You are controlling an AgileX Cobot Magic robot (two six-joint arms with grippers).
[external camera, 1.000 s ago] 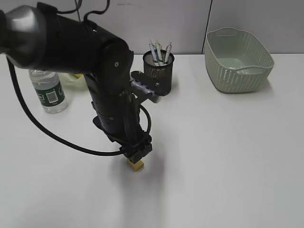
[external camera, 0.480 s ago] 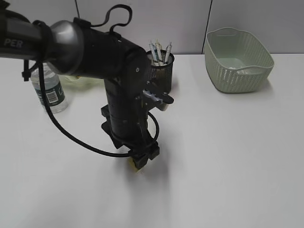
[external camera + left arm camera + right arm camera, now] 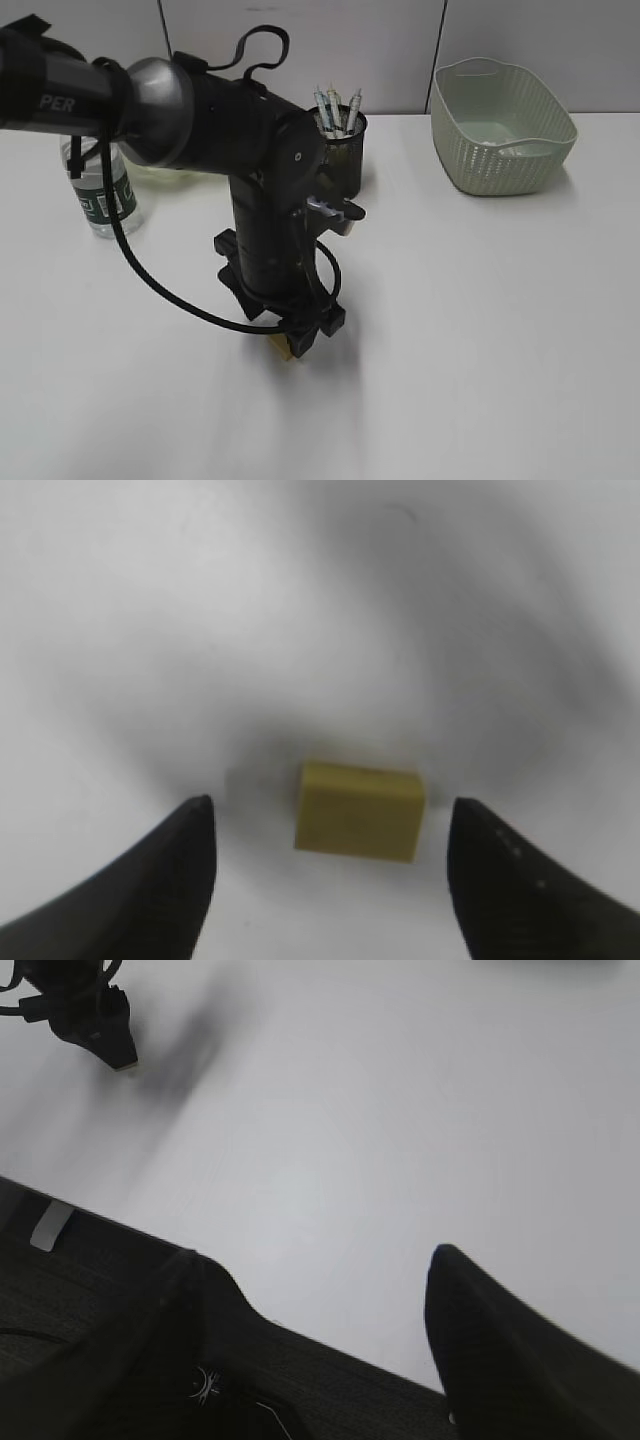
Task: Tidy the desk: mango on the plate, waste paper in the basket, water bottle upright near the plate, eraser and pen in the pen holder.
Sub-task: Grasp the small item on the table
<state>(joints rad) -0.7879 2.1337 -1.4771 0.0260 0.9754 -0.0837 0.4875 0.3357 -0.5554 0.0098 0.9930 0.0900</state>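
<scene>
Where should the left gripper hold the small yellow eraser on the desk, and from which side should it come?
Come straight down from above. The eraser lies flat between the open fingers of the left gripper, so pinch its two short ends. These are flat and parallel, which should give a firm hold.

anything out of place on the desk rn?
Only the yellow eraser: it lies loose on the desk, away from the pen holder. The left gripper is open around it. The water bottle stands upright; no spills or damage visible.
</scene>
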